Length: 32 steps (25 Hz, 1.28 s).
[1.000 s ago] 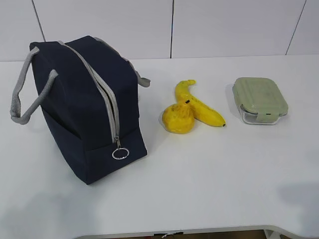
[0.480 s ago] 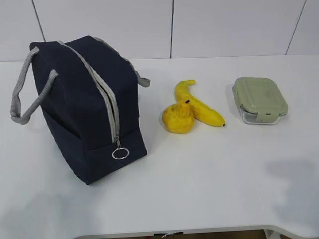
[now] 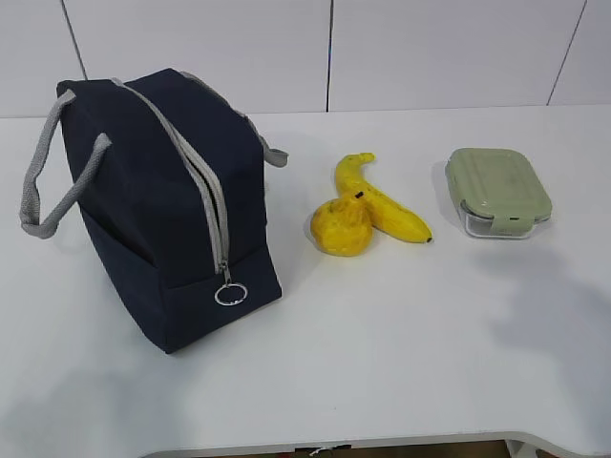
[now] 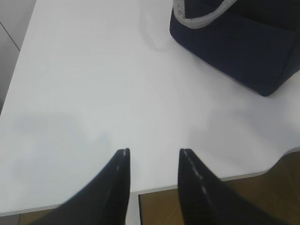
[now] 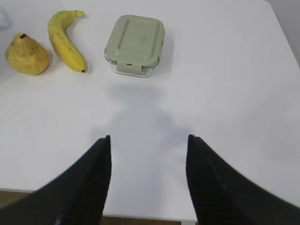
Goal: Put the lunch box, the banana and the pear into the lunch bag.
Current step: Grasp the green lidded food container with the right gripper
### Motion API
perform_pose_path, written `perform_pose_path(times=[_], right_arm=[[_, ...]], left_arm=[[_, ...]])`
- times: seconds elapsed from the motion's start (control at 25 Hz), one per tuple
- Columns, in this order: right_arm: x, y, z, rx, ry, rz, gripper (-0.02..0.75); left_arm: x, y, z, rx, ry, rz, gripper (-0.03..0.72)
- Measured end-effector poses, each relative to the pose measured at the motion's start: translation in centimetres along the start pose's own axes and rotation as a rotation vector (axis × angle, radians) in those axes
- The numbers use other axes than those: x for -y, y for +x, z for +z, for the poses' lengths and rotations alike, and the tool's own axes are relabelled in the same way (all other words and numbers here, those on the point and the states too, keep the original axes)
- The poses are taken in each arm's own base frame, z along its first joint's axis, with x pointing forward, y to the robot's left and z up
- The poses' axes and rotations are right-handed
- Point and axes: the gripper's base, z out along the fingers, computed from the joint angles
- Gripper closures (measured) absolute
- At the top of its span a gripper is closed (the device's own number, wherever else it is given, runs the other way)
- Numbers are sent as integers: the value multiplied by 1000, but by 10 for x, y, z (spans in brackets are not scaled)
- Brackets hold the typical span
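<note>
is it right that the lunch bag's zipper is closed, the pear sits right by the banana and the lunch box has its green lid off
Not quite. The lunch box has its green lid on, as the exterior and right wrist views both show. The rest holds: the lunch bag has its zipper closed, and the pear sits right by the banana.

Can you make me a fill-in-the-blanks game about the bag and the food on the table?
1. The zipper on the lunch bag is ____.
2. The lid of the lunch box is coloured ____.
3. Between the bag and the lunch box, the pear sits beside the ____.
4. Both grippers hold ____.

Missing words: closed; green; banana; nothing
</note>
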Motion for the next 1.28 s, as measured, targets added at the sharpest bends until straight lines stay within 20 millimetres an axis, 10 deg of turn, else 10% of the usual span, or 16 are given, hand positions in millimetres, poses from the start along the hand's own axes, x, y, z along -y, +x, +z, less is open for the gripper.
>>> perform_pose_path(times=[0.88,1.28], right_arm=[[10,-79,44,-100,-17,1,306],[15,-115,67,-120,-19,1,306]], left_arm=[[0,-1,-1,2,0,0,446],[-4,-48,-5,-10,0,-2,446]])
